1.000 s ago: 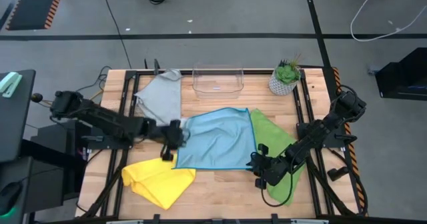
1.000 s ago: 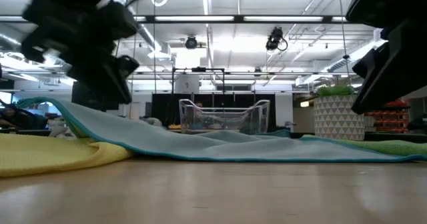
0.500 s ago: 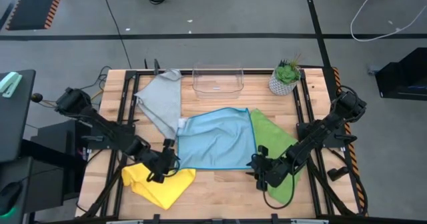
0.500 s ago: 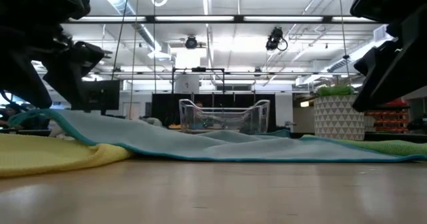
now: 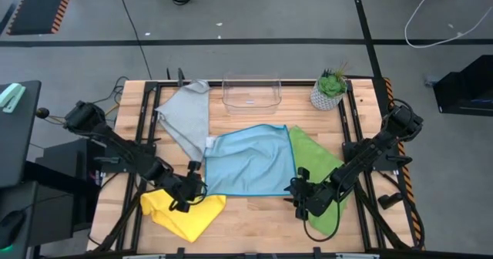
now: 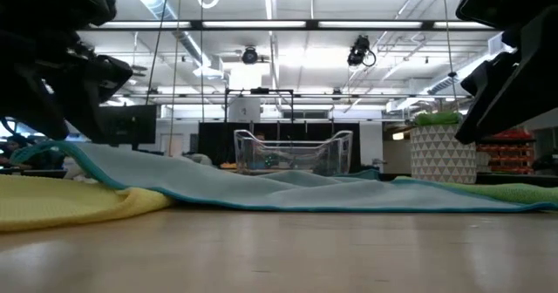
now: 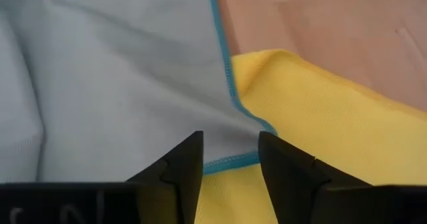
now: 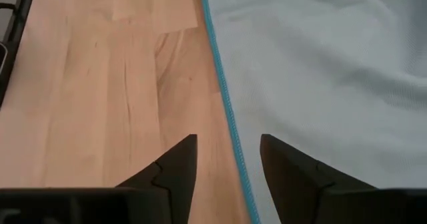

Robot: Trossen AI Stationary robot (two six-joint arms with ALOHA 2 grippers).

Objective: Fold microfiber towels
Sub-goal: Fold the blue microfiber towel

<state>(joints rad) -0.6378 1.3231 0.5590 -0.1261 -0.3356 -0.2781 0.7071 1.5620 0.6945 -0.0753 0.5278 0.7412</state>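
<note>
The light blue towel lies spread in the middle of the table. Its near-left corner rests on the yellow towel, which is crumpled at the near left. The grey towel lies at the far left and the green towel at the right, under the blue towel's right edge. My left gripper hangs open over the blue towel's near-left corner, which shows between its fingers. My right gripper hangs open over the blue towel's teal hem near the near-right corner.
A clear plastic bin and a small potted plant stand along the far edge. Bare wood shows between the two grippers along the near edge. Black frame rails run down both sides of the table.
My left gripper has swung from the blue towel's left edge toward the table's near edge and now stands over the near-left corner by the yellow towel. The blue towel's left end has sunk a little in the low view.
</note>
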